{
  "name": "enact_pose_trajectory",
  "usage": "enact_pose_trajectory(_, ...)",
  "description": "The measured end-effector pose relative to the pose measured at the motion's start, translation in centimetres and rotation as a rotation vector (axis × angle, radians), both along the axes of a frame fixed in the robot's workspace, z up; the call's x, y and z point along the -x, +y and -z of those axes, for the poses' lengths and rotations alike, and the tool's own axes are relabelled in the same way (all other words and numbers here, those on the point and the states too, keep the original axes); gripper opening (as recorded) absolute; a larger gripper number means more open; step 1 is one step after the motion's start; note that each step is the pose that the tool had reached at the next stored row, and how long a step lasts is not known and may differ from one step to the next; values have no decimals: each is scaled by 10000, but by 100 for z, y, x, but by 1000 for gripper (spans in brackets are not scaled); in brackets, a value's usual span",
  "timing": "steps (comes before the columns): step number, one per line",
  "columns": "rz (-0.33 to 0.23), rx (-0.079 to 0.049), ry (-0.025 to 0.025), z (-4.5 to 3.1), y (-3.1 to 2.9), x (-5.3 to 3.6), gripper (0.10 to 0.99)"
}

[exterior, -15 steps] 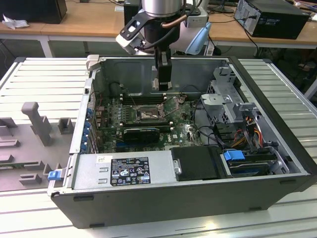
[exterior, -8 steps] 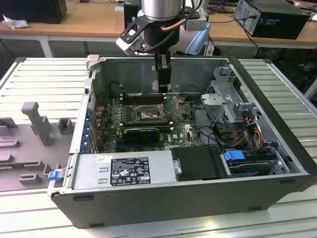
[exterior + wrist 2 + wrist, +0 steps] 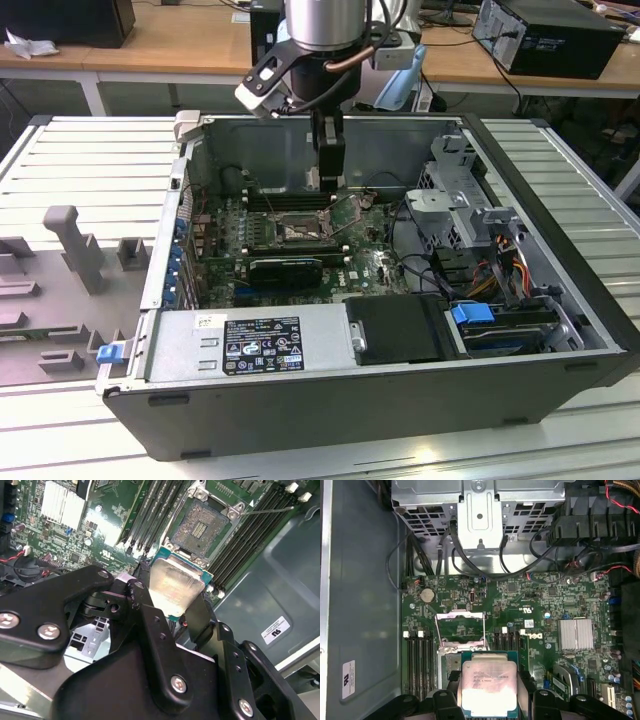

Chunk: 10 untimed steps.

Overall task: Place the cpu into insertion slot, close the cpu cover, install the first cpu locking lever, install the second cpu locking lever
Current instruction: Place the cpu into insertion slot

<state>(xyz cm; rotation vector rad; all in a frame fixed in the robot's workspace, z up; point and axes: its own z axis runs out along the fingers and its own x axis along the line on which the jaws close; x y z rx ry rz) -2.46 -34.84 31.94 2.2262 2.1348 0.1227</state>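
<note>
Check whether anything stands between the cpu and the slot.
Nothing visible does. The gripper holds the cpu in open air near the slot, whose contacts lie uncovered in the second wrist view.

1. Exterior view: bright, even light from overhead. The ribbed desk (image 3: 90,150) looks pale, and the inside of the open computer case (image 3: 350,420) sits in moderate shadow.
2. First wrist view: strong glare washes out the metal top of the cpu (image 3: 489,687). The finned heatsink (image 3: 575,633) also shines.
3. Second wrist view: the same glare whitens the cpu (image 3: 175,587), with deep shadow among the black arm parts below it.
</note>
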Motion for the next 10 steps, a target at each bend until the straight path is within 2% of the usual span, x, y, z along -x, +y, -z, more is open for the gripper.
enact_pose_trajectory(10,0,-2,0,100,0,24,529)
